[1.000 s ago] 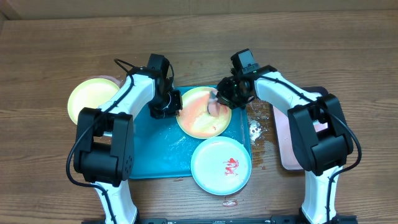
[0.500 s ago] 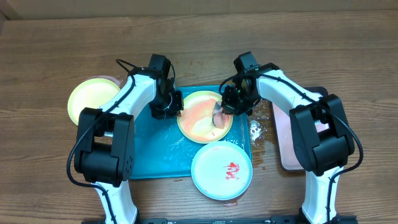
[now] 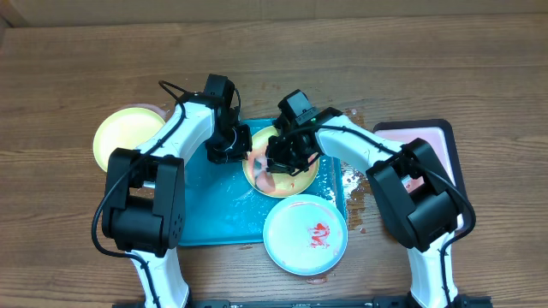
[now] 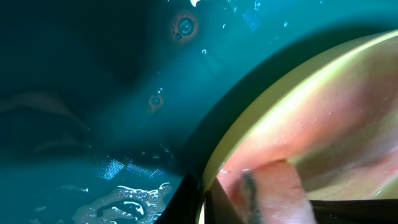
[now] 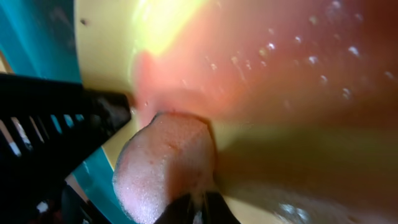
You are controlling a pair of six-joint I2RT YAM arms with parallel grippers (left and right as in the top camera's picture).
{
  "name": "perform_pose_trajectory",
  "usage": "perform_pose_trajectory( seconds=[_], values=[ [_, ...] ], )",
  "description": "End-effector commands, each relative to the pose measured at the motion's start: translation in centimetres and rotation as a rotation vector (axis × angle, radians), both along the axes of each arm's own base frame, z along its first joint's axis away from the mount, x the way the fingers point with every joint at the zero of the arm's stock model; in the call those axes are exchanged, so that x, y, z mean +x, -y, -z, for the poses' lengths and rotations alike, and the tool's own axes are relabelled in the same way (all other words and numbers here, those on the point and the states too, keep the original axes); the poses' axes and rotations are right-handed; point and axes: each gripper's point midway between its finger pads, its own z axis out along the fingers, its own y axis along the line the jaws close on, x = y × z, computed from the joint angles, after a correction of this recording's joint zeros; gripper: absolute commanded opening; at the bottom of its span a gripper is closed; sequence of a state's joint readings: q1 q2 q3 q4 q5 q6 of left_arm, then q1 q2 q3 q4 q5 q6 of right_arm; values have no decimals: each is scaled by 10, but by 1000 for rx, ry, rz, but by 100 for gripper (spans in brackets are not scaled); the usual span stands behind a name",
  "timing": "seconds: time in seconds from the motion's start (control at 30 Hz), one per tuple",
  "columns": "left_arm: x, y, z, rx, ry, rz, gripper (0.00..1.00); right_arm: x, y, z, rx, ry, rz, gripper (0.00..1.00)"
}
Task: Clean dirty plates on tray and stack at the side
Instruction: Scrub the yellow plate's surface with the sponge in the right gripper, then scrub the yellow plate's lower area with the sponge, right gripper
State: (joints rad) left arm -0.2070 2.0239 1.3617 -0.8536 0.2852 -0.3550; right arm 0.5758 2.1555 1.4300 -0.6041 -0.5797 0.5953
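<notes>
**Pink sponge [image 5: 165, 165] crosses sauce-stained yellow-green plate [image 3: 293, 175]**
Clamped on the sponge, the right gripper [image 3: 278, 158] has swept in a second from the plate's right side to its left. The left gripper [image 3: 242, 152] pinches the rim, holding the plate on the teal tray [image 3: 205, 205]. A pink film remains, so scrubbing looks unfinished. The smeared pale blue plate [image 3: 300, 235] waits.

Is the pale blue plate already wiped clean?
No, the overhead view shows a red smear near the middle of the pale blue plate.
</notes>
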Motion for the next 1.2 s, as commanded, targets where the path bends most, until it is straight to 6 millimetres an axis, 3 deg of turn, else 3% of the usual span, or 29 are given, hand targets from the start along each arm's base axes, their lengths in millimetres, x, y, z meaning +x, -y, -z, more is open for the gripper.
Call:
perform_pose_trajectory(
  seconds=[0.0,0.17,0.4,0.53,0.77,0.93,1.17],
  values=[
    [-4,-9,11,34,-23,-11,4,11,8,19,-41,-30,106,4],
    [-4,-10,11,35,-26,-11,4,41,41,28,-141,18,236,4],
    [-4,-10,11,39,-24,-11,4,52,97,41,-283,11,299,4],
    [-4,-10,11,39,-24,-12,4,51,115,42,-320,15,260,4],
    [-4,-10,11,39,-24,-12,4,45,141,39,-440,48,121,4],
    [-4,-10,11,39,-24,-12,5,53,163,28,-575,120,15,4],
    [-4,-10,11,39,-24,-10,5,70,158,21,-574,219,-53,4]
  ],
)
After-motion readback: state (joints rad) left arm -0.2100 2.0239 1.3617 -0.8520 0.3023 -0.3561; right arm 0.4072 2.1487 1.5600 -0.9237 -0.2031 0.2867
